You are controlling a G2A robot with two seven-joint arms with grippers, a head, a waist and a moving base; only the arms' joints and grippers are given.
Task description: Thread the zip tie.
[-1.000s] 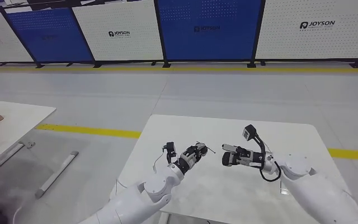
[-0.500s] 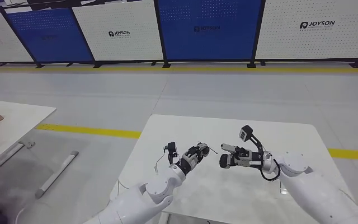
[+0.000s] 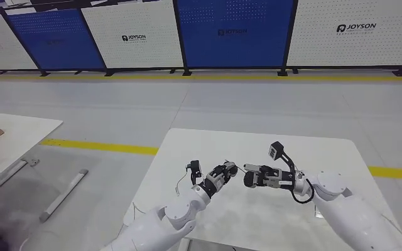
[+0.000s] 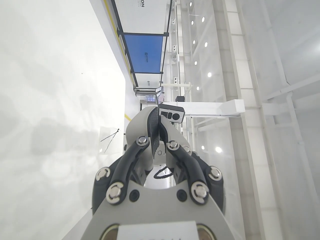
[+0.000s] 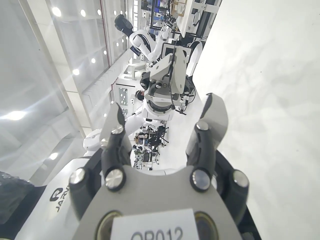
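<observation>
White counter (image 3: 270, 141) lies below. Left claw (image 4: 156, 126) pinches thin black zip tie (image 3: 237, 167); open right claw (image 5: 162, 107) could miss its floppy tail.

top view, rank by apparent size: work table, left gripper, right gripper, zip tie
1. work table, by far the largest
2. left gripper and right gripper: look alike, not ranked
3. zip tie: thin sliver at the left gripper's tip

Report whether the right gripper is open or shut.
Open: the right gripper shows its two fingers wide apart in its wrist view, nothing held between them.
</observation>
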